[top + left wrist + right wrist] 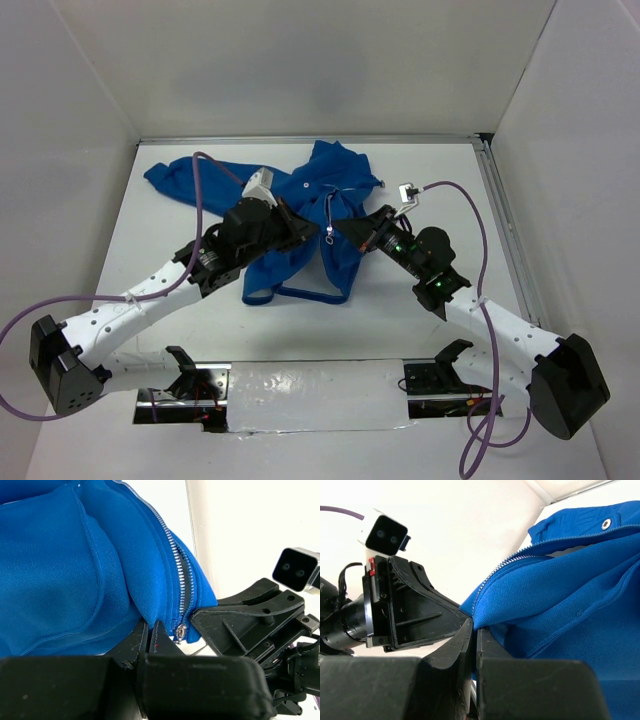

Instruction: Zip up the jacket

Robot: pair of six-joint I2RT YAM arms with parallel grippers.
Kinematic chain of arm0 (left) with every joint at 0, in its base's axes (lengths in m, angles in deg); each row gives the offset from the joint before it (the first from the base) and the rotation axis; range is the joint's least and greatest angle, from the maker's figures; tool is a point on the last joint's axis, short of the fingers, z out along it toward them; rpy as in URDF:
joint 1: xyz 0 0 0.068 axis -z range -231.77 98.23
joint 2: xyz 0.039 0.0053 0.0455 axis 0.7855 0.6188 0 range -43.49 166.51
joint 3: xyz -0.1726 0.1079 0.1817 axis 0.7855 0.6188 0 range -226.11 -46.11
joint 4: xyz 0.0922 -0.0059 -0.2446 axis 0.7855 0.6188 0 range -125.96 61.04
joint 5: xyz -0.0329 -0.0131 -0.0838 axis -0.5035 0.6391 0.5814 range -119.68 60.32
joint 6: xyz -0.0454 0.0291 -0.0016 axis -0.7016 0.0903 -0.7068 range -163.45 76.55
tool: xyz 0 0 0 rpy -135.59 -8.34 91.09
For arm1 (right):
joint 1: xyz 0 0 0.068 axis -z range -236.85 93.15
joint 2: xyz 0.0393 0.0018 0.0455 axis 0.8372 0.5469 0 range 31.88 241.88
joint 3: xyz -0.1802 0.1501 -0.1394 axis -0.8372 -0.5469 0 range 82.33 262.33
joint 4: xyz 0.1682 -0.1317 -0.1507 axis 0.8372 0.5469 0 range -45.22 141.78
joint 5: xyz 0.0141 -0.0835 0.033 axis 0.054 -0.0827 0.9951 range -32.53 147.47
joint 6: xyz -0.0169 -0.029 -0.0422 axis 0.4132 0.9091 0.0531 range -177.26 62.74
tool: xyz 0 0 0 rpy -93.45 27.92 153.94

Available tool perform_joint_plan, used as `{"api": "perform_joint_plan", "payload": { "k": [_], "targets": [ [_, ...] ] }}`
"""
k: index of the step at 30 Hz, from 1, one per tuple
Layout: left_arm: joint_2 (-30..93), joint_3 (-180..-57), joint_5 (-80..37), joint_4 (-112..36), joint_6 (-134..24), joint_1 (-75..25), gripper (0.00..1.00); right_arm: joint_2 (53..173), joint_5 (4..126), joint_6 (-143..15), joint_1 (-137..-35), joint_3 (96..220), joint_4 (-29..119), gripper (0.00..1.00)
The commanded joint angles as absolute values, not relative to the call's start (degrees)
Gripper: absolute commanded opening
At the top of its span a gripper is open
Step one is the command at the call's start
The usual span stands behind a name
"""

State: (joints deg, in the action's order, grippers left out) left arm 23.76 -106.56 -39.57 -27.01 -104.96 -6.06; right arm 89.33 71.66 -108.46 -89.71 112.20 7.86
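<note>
on white worktop [170,250], crumpled soft blue jacket [300,200], pale toothed zipper [179,575]. left gripper [150,626] pinched closed on fabric by slider [180,631]; right gripper [474,626] clamped on jacket edge.

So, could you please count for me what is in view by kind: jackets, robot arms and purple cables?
blue jacket: 1
robot arms: 2, left arm and right arm
purple cables: 2, left cable and right cable
Total: 5
</note>
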Motion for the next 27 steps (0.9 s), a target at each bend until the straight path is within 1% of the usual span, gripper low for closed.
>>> {"api": "perform_joint_plan", "payload": {
  "k": [1,4,11,16,20,24,27],
  "targets": [
    [22.1,-106.2,-39.0,-30.1,-105.0,-5.5,0.00,88.3,71.4,-110.4,-89.5,114.2,1.1,0.00],
    [21.6,-105.8,-38.7,-30.2,-104.9,-5.4,0.00,87.9,69.8,-111.5,-89.5,114.2,2.2,0.00],
    [19.9,-103.9,-35.2,-33.4,-103.0,-5.4,0.00,89.2,66.8,-108.2,-90.8,115.6,3.7,0.00],
    [19.8,-104.3,-34.1,-33.4,-101.5,-5.4,0.00,91.3,70.1,-107.4,-91.2,114.5,-2.6,0.00],
    [20.1,-104.1,-32.9,-33.9,-100.8,-5.4,0.00,91.6,70.0,-107.8,-91.8,113.6,-5.7,0.00],
    [19.4,-103.4,-30.1,-35.4,-96.8,-5.4,0.00,91.2,68.5,-107.4,-91.8,113.9,-5.0,0.00],
    [18.7,-101.8,-25.6,-38.2,-92.9,-5.4,0.00,90.7,66.5,-107.6,-91.7,114.5,-3.4,0.00]
  ]
}}
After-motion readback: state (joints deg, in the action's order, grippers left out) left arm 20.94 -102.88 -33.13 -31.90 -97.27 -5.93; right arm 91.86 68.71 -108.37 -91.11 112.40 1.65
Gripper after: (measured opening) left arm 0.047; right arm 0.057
